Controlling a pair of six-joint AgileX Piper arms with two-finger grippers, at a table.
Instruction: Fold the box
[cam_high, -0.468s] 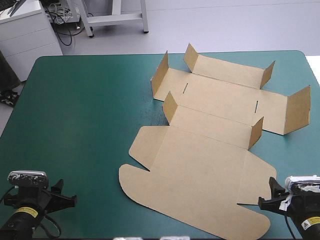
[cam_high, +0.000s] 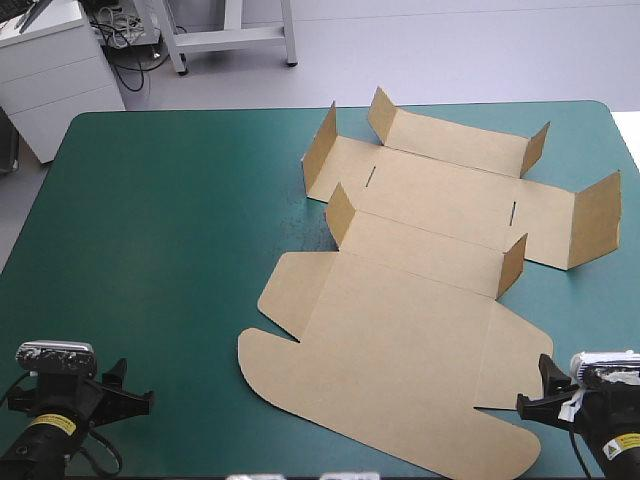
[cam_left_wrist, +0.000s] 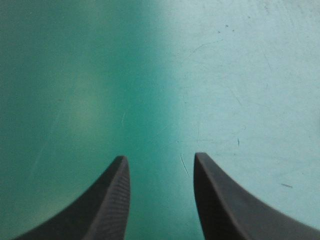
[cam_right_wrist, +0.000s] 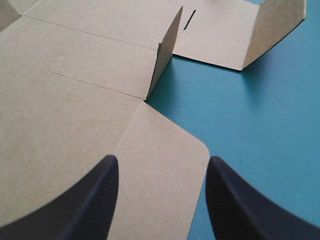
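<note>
Nothing on the bench has moved since earlier: the box (cam_high: 420, 300) lies mostly flat, side flaps raised, on the bench's (cam_high: 170, 220) right half. The left tool (cam_left_wrist: 159, 160) gapes empty near the front-left corner. The right tool (cam_right_wrist: 162, 162) gapes likewise over the box's front-right flap.

Left half of the bench (cam_high: 150, 220) lies bare, open passage there; on the right the box (cam_high: 400, 330) sprawls flat, its raised flaps (cam_high: 597, 220) standing in the way
</note>
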